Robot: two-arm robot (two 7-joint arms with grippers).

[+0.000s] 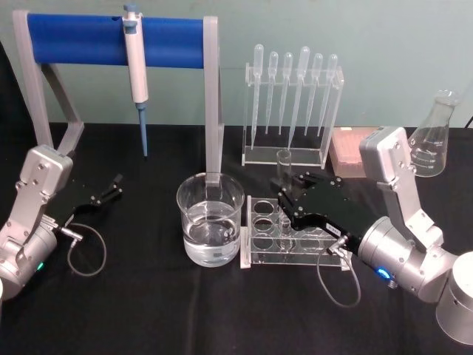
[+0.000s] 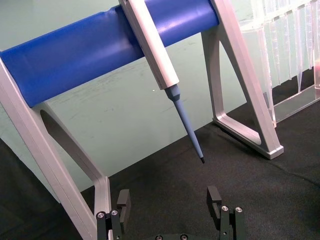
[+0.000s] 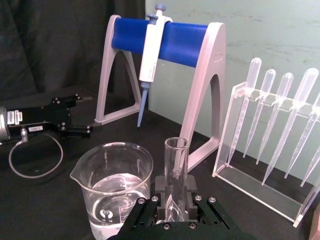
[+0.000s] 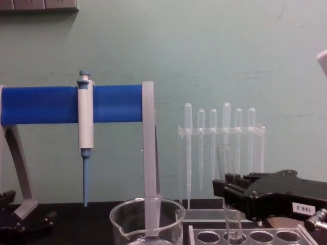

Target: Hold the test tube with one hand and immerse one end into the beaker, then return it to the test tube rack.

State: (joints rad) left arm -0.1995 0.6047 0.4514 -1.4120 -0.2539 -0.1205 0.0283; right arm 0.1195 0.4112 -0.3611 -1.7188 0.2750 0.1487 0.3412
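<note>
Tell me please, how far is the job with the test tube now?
Done: the right gripper is shut on the test tube, which stands upright in the clear tube rack. In hand: that grip. Left: letting go of the returned tube, then backing away. The left gripper rests open, apart.

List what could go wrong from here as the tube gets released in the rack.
1. The right gripper pinches the glass test tube with its fingers; the smooth tube could slip or tilt.
2. The tube's bottom sits at the clear rack; moving sideways before letting go may snag it.
3. The beaker stands right beside the rack; the gripper may strike its rim as it backs away.
</note>
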